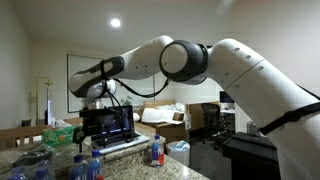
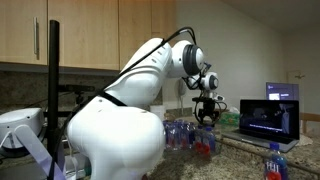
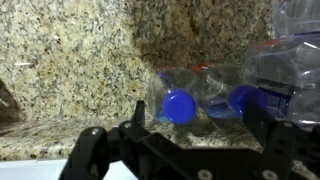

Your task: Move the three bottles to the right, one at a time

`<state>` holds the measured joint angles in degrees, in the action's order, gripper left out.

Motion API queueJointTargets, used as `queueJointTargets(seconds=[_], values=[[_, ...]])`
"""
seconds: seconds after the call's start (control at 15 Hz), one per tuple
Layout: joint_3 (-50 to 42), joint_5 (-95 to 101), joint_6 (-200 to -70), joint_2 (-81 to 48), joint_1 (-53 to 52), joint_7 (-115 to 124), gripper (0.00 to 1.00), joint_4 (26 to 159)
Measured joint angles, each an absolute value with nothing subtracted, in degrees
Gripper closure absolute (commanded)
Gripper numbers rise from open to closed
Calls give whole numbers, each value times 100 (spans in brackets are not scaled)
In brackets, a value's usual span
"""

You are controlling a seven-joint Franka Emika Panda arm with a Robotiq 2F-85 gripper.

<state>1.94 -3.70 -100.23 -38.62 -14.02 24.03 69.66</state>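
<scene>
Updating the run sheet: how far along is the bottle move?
One looks done: a bottle stands alone beside the laptop. Nothing in hand: the open gripper hovers over two blue-capped bottles, seen in the wrist view. At least four are left.

At least four blue-capped bottles (image 3: 180, 105) stand together, another bottle (image 1: 157, 150) apart.

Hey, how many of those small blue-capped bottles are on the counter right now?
At least 5. The first bottle and second bottle stand side by side in the wrist view; the third bottle stands apart near the laptop. The clear bundle may hide more.
</scene>
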Motion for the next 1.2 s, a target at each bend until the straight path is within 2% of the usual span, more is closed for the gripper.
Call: queueJointTargets(seconds=[0.33, 0.4, 0.73, 0.8, 0.87, 0.93, 1.07, 1.2], values=[[96, -370, -9903, -4131, -1431, 2740, 0, 6615], [84, -370, -9863, -4168, -1431, 2763, 21, 6546], [44, -370, -9602, -4279, -1431, 2769, 53, 6284], [38, -370, -9567, -4288, -1431, 2769, 23, 6255], [34, -370, -9538, -4295, -1431, 2769, 13, 6238], [31, -370, -9523, -4304, -1431, 2769, 12, 6235], [23, -370, -9512, -4334, -1430, 2769, 3, 6235], [14, -370, -9511, -4358, -1430, 2769, 0, 6235]])
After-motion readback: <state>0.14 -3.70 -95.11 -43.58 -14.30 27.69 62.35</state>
